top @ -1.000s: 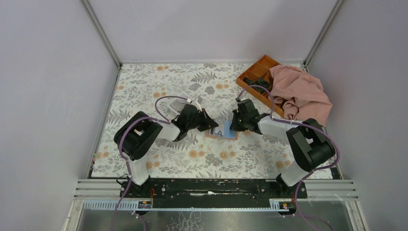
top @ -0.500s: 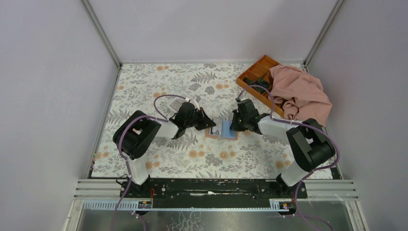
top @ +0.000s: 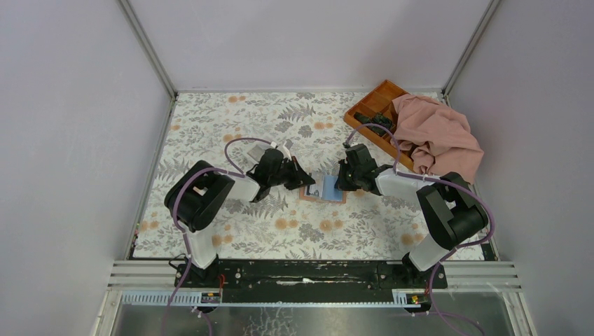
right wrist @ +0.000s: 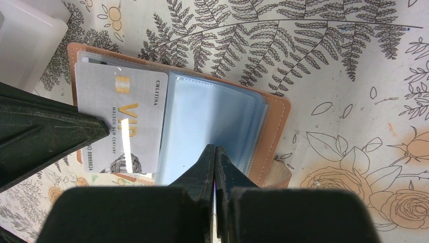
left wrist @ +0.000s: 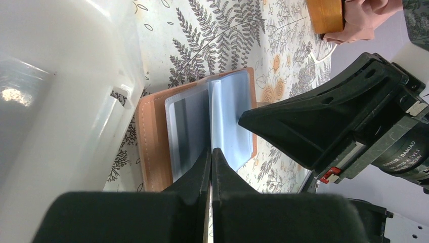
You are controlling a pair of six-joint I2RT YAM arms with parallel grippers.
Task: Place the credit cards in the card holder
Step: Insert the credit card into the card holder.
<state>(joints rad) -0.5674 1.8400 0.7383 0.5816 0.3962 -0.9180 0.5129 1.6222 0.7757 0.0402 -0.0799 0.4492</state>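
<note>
the card holder point(right wrist: 275, 126) lies open on the counter point(right wrist: 329, 61) — left gripper point(left wrist: 211, 152) jaws closed on the grey credit card point(right wrist: 121, 116), holding it over the holder, right gripper point(right wrist: 215, 149) jaws closed, touching its clear sleeves point(right wrist: 212, 114).

Both end effectors point(left wrist: 211, 152) point(right wrist: 215, 149) closed, facing inward

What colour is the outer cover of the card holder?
The card holder is tan-brown; clearest in the right wrist view.
</note>
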